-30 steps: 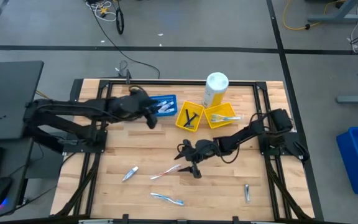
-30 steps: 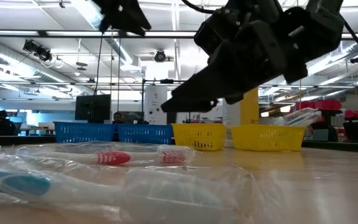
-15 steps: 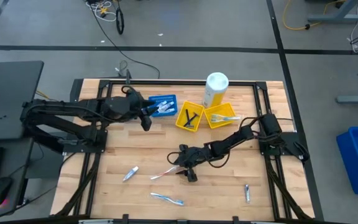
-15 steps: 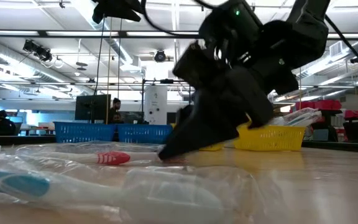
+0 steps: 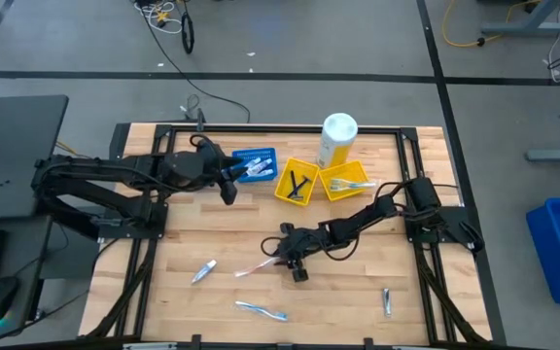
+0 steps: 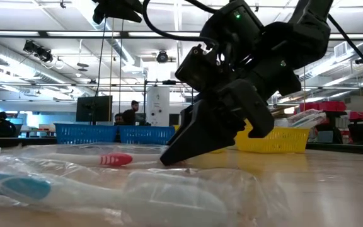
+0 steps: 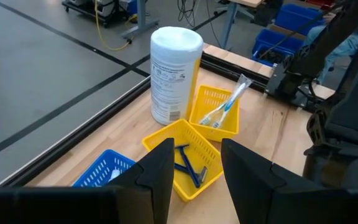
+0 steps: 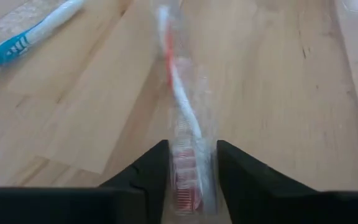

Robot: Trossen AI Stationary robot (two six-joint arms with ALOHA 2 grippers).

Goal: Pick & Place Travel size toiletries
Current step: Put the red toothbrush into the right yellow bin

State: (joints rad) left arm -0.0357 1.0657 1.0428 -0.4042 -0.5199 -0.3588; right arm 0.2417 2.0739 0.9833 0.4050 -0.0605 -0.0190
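Toothbrush (image 8: 182,118), red-and-white, lies inside clear wrapper.

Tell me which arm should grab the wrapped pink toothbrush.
Right. The right gripper is down at the wrapped pink toothbrush, its fingers open either side of one end. The left gripper hovers by the blue tray, far from it.

bottle (image 5: 337,139) upright, table (image 5: 183,233) far edge | blue tray (image 5: 242,158), two yellow trays (image 5: 282,183) beside it
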